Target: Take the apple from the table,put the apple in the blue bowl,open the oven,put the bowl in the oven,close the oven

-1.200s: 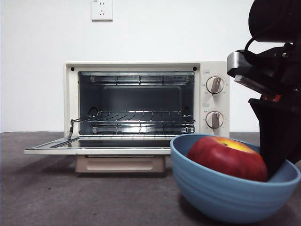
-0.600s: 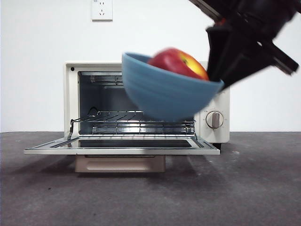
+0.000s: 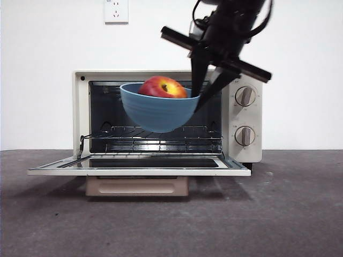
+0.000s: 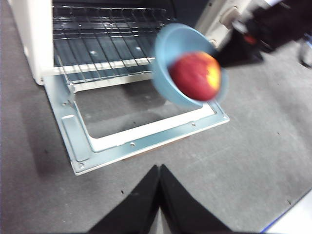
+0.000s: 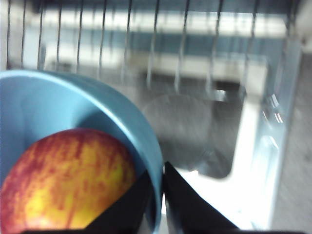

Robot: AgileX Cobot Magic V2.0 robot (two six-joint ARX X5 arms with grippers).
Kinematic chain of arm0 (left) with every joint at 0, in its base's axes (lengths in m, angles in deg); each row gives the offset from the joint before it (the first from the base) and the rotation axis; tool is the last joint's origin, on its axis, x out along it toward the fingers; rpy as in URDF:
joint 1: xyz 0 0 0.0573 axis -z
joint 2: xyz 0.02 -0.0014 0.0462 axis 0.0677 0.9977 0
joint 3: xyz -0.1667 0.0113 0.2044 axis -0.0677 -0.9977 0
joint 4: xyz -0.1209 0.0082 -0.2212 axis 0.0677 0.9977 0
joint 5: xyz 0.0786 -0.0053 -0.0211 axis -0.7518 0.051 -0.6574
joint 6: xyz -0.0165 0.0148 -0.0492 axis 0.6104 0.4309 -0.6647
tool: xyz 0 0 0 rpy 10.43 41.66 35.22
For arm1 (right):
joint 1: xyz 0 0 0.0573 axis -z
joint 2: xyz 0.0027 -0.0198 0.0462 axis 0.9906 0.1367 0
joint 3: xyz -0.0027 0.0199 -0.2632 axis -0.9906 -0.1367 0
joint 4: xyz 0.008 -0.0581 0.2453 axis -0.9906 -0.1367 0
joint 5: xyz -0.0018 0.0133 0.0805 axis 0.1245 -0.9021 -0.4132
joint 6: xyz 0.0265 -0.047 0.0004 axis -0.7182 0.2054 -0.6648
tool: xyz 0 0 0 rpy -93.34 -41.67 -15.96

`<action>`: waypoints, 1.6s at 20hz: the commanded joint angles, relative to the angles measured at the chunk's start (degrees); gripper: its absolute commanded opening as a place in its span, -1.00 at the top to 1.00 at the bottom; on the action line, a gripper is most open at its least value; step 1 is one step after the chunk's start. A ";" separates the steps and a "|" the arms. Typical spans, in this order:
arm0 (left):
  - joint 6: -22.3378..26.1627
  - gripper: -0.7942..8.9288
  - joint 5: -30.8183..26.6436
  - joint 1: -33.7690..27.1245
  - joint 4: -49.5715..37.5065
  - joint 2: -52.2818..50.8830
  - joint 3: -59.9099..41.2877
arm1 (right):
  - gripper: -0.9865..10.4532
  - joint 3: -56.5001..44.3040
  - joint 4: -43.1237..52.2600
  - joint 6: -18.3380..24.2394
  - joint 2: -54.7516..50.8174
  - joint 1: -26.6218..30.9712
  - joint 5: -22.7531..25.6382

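The apple point(image 3: 163, 87) lies in the blue bowl point(image 3: 156, 112), held above the oven's point(image 3: 167, 115) open door point(image 3: 139, 166).

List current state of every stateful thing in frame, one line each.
oven: door dropped flat open, wire rack bare.
blue bowl: lifted, in the air in front of the oven opening, slightly tilted.
apple: sitting in the blue bowl.
right tool: shut on the blue bowl's rim.
left tool: shut, holding nothing, over the table.
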 commanded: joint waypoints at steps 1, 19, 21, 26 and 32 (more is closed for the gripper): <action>0.70 0.82 0.04 0.92 -0.04 0.28 0.31 | 0.82 5.86 -0.83 -5.33 3.82 0.24 0.22; 0.72 0.82 0.07 1.88 -0.09 0.28 0.31 | 0.82 8.41 0.28 -20.06 6.88 3.21 9.29; 0.72 0.82 0.04 1.88 -0.07 0.28 0.31 | 0.82 8.41 0.37 -20.35 7.43 3.21 9.44; 0.70 0.82 0.07 2.54 -0.04 0.28 0.31 | 0.82 8.41 1.97 -20.63 8.41 3.37 9.22; 0.70 0.82 0.07 2.58 -0.07 0.31 0.28 | 0.67 8.41 3.30 -19.52 8.44 3.15 9.60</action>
